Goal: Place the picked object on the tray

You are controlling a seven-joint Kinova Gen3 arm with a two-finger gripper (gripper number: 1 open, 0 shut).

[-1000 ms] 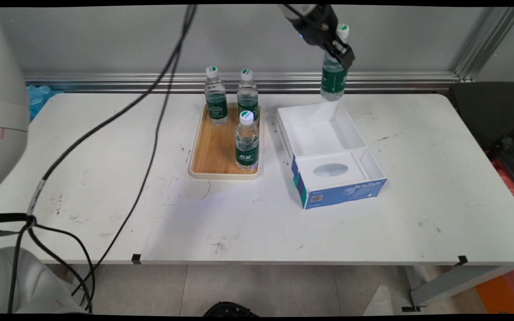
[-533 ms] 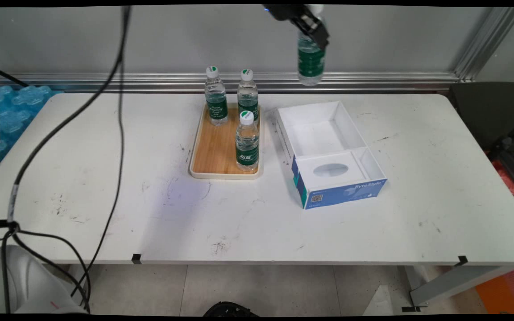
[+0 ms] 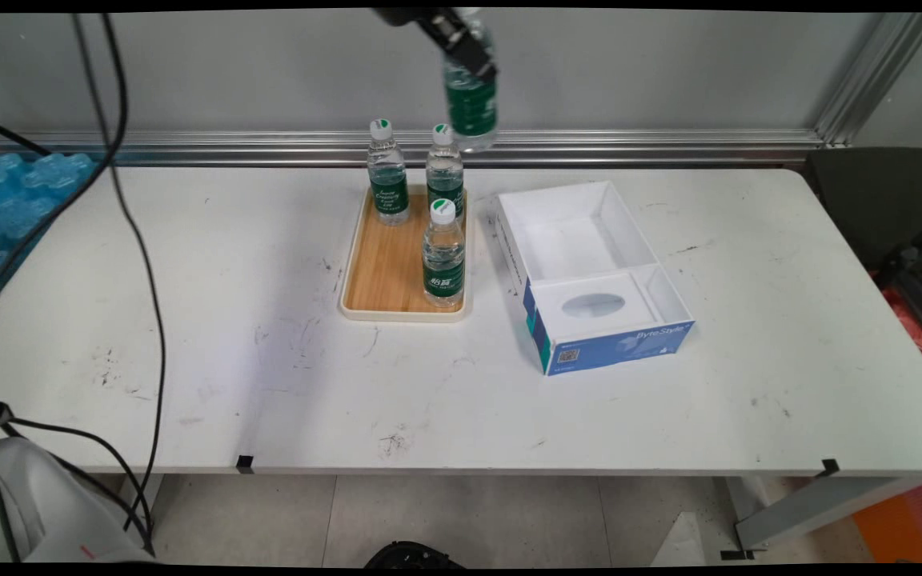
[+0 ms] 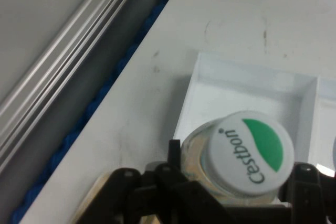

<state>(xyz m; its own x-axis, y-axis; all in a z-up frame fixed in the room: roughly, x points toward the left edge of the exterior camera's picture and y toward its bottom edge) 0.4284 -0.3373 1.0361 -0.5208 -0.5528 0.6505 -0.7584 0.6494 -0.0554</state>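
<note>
My gripper (image 3: 467, 58) is high at the top of the main view, shut on a water bottle (image 3: 471, 112) with a green label, which hangs in the air above the back of the wooden tray (image 3: 385, 264). Three more bottles stand on that tray: one at the back left (image 3: 387, 174), one at the back right (image 3: 444, 172), one at the front right (image 3: 442, 254). In the hand view the held bottle's white and green cap (image 4: 248, 152) sits between the black fingers, with the open white box (image 4: 247, 95) below it.
An open white and blue box (image 3: 589, 272) lies to the right of the tray. Black cables (image 3: 141, 264) hang over the table's left side. Blue packaging (image 3: 5, 200) lies off the table's far left. A metal rail (image 3: 629, 144) runs along the wall.
The gripper has carried the bottle leftwards, from above the box's far corner to above the tray's back. The cables have swung left.
</note>
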